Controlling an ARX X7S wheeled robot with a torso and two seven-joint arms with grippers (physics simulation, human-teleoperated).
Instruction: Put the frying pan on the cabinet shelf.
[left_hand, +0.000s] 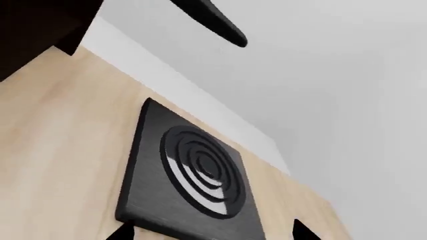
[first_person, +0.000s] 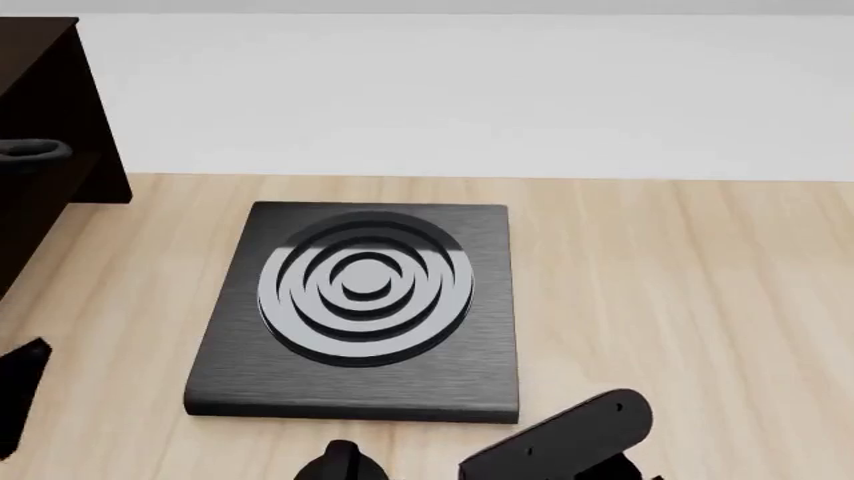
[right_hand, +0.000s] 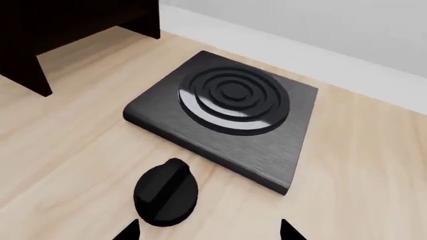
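Head view shows the square black hob plate (first_person: 354, 310) at frame centre on the pale wooden counter (first_person: 667, 300). At the left edge, the frying pan (first_person: 34, 152) handle's looped end juts from the dark cabinet shelf (first_person: 47, 100). A black knob (right_hand: 165, 192) lies near the hob. Both claws' fingertips show spread, released, grasping nothing.

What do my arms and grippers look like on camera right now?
All plain black; no cables, markings or sleeves visible. In the head view the right arm is a flat link with a rounded end and small pale fastener dots. The left gripper and right gripper show only pointed, wedge-shaped fingertips.
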